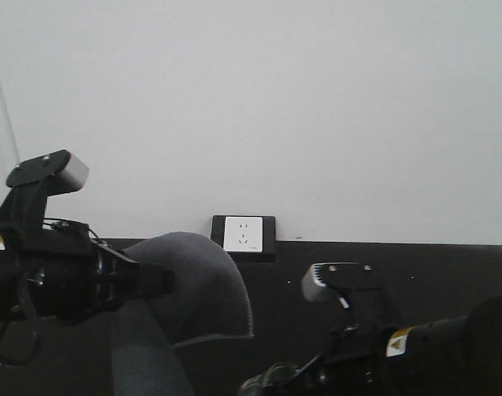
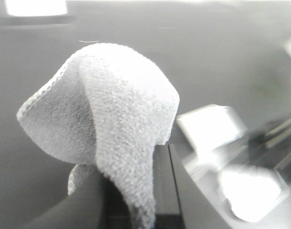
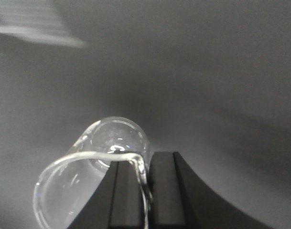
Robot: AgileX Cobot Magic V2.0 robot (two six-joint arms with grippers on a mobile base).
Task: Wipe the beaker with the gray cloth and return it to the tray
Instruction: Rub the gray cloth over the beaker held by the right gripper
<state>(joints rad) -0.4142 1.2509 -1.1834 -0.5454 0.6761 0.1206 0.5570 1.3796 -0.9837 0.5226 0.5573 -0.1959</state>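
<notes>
The left gripper (image 2: 131, 188), at the bottom centre of the left wrist view, is clamped on the gray cloth (image 2: 112, 105). The cloth rises above the fingers in a rounded fold and trails down between them. From the front, the same cloth (image 1: 197, 285) billows at centre left of the frame, just off the end of the left arm (image 1: 61, 280). Behind it are a white wall and a dark lower band.

In the right wrist view, the right gripper (image 3: 144, 164) pinches the rim of the clear glass beaker (image 3: 95, 157) between its two dark fingers (image 3: 123, 191). The beaker hangs over a dark surface, its mouth at lower left toward the camera and its base farther up the frame. The right arm (image 1: 382, 355) sits at lower right of the front view, well apart from the cloth.

A white wall socket (image 1: 243, 233) is mounted at centre frame. Bright shapes (image 2: 210, 129) at the right of the left wrist view are too washed out to identify, possibly containers.
</notes>
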